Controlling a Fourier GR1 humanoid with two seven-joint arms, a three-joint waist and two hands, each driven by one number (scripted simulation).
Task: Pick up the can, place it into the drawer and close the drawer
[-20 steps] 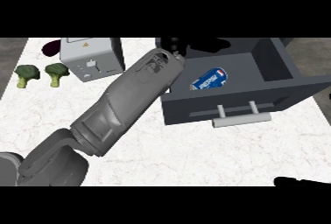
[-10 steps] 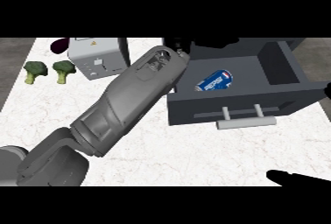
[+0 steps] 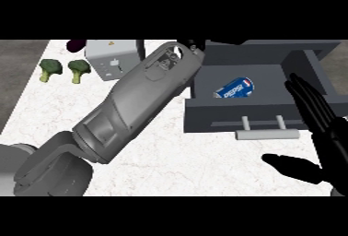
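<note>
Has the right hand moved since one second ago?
Yes. The right hand has come up from the view's lower edge; its straight fingers now stand beside the right side of the drawer, past its handle.

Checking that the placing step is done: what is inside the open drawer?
A blue can lies on its side on the floor of the drawer, with no hand on it. The left forearm covers the drawer's left edge, so anything there is hidden.
</note>
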